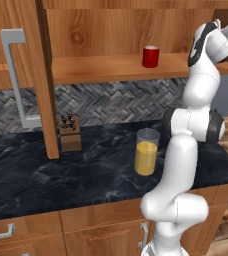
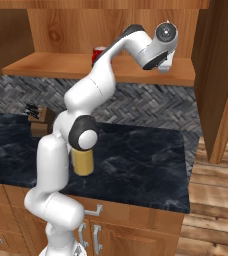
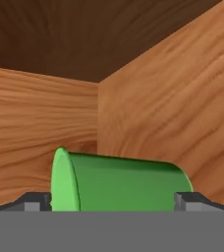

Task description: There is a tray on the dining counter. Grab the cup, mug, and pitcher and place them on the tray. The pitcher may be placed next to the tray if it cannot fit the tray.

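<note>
**Robot claw brackets green cup in shelf corner**

While the arm reaches up into the wooden shelf nook, its claw (image 3: 114, 202) stands wide open, one dark fingertip (image 3: 35, 201) on each side of the green cup (image 3: 121, 182) and nothing gripped. Seen from the hand, the cup appears on its side between the fingertips, its wider end toward one tip and its narrower end toward the other; that camera rolls with the hand, so whether the cup stands or lies cannot be told. Whether the tips touch it cannot be told either. Behind the cup, two wood panels meet in an inside corner of the shelf (image 1: 111, 67).

From the left base camera, the red mug (image 1: 150, 56) stands upright on that same shelf, near the middle of its length and close to the back wall. From the right base camera the mug (image 2: 98, 53) shows partly behind the arm's upper link.

Below, on the black marbled counter (image 1: 46, 170), the pitcher (image 1: 146, 151) of orange-yellow liquid stands upright near the front edge, just beside the arm's lower links. A wooden knife block (image 1: 69, 133) sits farther back on the counter, near the herringbone tile wall and next to a wooden post.
</note>
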